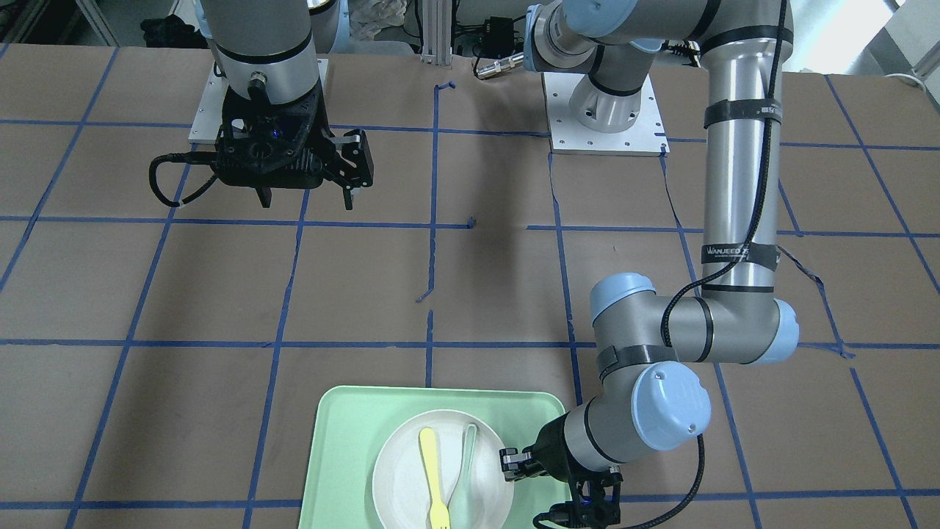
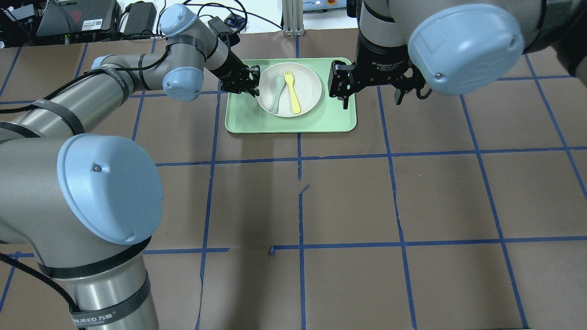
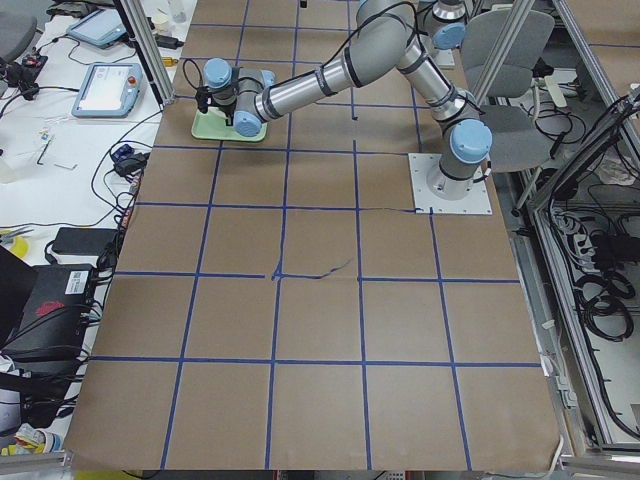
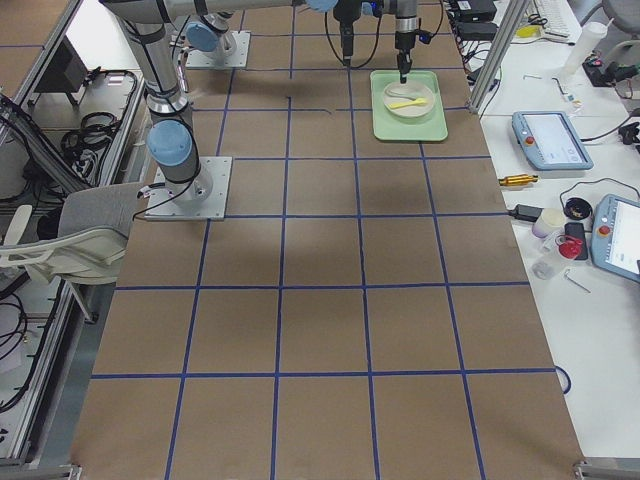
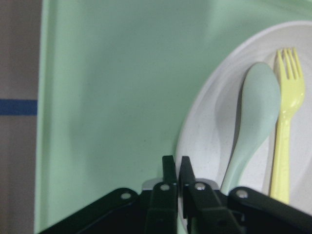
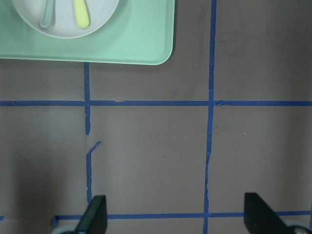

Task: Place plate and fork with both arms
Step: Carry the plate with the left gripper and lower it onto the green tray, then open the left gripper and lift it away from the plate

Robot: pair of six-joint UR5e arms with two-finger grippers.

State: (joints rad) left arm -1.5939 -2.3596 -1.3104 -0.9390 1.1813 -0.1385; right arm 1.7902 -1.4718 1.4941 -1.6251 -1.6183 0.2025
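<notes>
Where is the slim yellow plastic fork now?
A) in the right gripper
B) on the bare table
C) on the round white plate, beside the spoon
C: the slim yellow plastic fork lies on the round white plate, next to the pale green spoon.

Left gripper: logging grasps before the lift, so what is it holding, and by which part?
The left gripper holds nothing, its jaws nearly shut beside the plate, by the rim on the robot's left; the fork lies untouched on it.
</notes>
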